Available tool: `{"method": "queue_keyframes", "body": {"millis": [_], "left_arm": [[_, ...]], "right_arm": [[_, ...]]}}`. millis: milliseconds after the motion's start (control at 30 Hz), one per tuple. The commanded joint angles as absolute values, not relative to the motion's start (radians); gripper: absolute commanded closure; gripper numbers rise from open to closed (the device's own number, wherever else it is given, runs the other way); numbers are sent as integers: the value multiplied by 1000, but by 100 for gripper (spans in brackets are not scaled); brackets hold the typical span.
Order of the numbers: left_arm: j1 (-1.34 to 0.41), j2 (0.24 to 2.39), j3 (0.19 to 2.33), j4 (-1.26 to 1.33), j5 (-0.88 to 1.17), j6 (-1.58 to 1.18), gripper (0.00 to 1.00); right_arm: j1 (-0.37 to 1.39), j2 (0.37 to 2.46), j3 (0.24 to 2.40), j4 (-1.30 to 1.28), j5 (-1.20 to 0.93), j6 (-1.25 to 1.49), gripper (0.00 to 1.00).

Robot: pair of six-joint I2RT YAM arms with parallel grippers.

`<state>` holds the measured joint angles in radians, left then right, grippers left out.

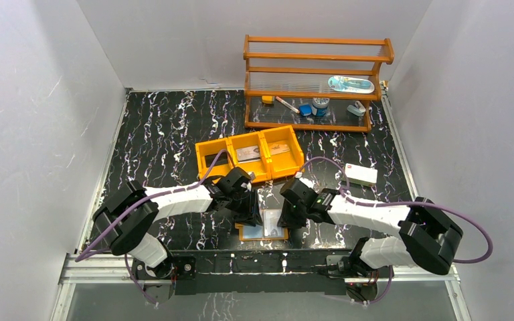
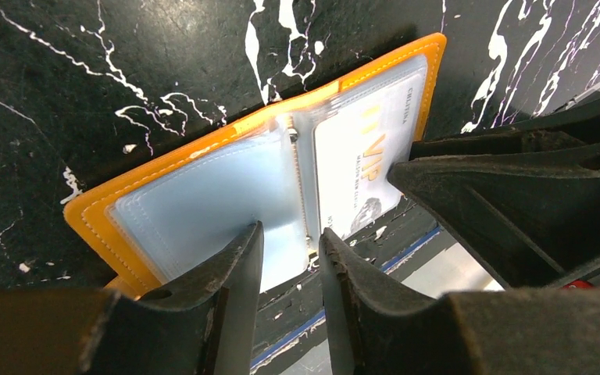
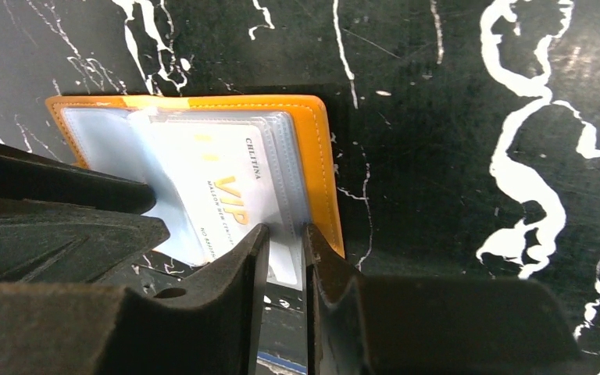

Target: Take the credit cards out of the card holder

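The card holder (image 1: 262, 232) lies open and flat near the table's front edge, orange with pale blue-grey pockets (image 2: 203, 203). A whitish credit card (image 2: 359, 164) with gold "VIP" lettering sits in its right-hand pocket and also shows in the right wrist view (image 3: 219, 187). My left gripper (image 1: 253, 212) is open by a finger's width, its tips (image 2: 291, 230) at the near edge of the left pocket by the fold. My right gripper (image 1: 286, 217) stands with a narrow gap, its tips (image 3: 285, 228) on the right pocket's near corner beside the orange rim (image 3: 316, 156). Nothing is lifted.
An orange three-compartment tray (image 1: 249, 155) stands just behind the grippers, with flat cards in its middle and right compartments. A white box (image 1: 361, 174) lies to the right. A wooden shelf (image 1: 314, 83) stands at the back right. The table's front edge (image 2: 406, 250) runs just below the holder.
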<state>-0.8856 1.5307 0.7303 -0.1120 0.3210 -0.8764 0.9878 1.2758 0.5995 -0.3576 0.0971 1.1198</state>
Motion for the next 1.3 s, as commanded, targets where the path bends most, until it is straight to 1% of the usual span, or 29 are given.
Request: {"method": "queue_keyframes", "body": {"millis": [0, 33, 67, 200, 433, 533, 633, 767, 1000, 1167, 1233, 1267], "left_arm": [[-889, 1544, 712, -102, 312, -884, 69], [-887, 1548, 710, -95, 314, -886, 70], [-889, 1549, 706, -87, 314, -890, 70], [-888, 1540, 666, -20, 311, -931, 74], [-887, 1533, 558, 155, 323, -1049, 81], [-887, 1531, 522, 221, 330, -1085, 88], [-887, 1521, 514, 248, 335, -1094, 100], [-888, 1498, 527, 213, 321, -1068, 100], [-887, 1415, 555, 71, 246, -1008, 100], [-884, 1389, 558, 35, 231, -988, 100], [-884, 1389, 558, 31, 228, -987, 100], [-884, 1391, 558, 32, 229, -984, 100]], "right_arm": [[986, 1303, 580, -267, 54, 1118, 71], [986, 1310, 571, -257, 45, 1126, 73], [986, 1315, 565, -254, 45, 1133, 78], [986, 1304, 533, -259, 59, 1166, 86], [985, 1304, 476, -188, 6, 1188, 89], [986, 1308, 477, -178, 0, 1185, 92], [986, 1306, 482, -176, 0, 1184, 92], [984, 1301, 494, -197, 18, 1181, 92], [977, 1275, 510, -241, 57, 1178, 93], [973, 1260, 526, -240, 51, 1168, 94], [974, 1256, 538, -248, 49, 1161, 93], [973, 1253, 543, -248, 42, 1156, 91]]}}
